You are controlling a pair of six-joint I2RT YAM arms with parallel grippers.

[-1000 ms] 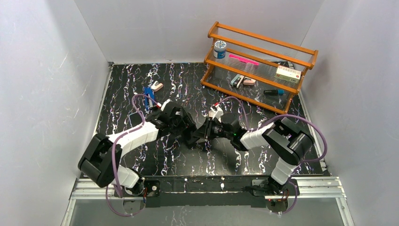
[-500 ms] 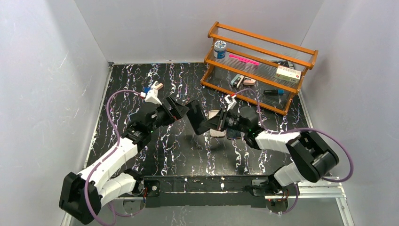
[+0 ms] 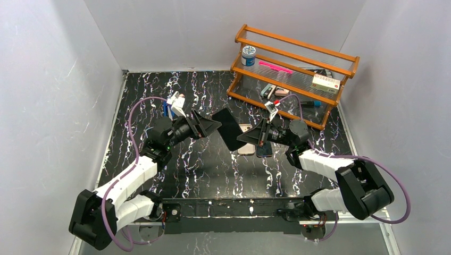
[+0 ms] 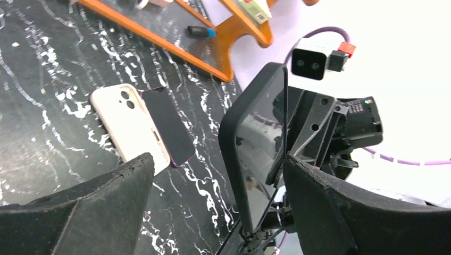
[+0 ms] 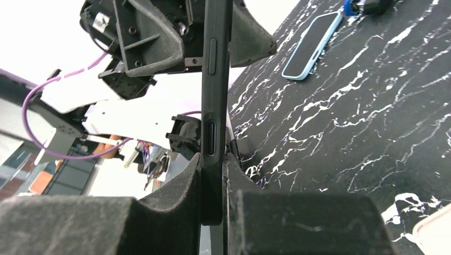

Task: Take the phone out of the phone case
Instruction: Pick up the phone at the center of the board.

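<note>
Rack (image 3: 295,40) holds tin (image 3: 248,54), box (image 3: 325,83). Right gripper (image 5: 214,159) pinches black phone case (image 3: 228,127) edge-on above desk (image 3: 191,164); left gripper (image 3: 211,125) spread, just beside it.

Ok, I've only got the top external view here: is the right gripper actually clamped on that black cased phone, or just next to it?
Observer: Clamped. The right wrist view shows the right gripper closed on both faces of the black cased phone, which it holds edge-on.
Operator: And the left gripper?
Observer: In the left wrist view the left gripper is wide open, with the phone ahead of the gap. I can't see it touching the phone.
Operator: Which face points at it?
Observer: The glossy screen, framed by the case's thick black rim.
</note>
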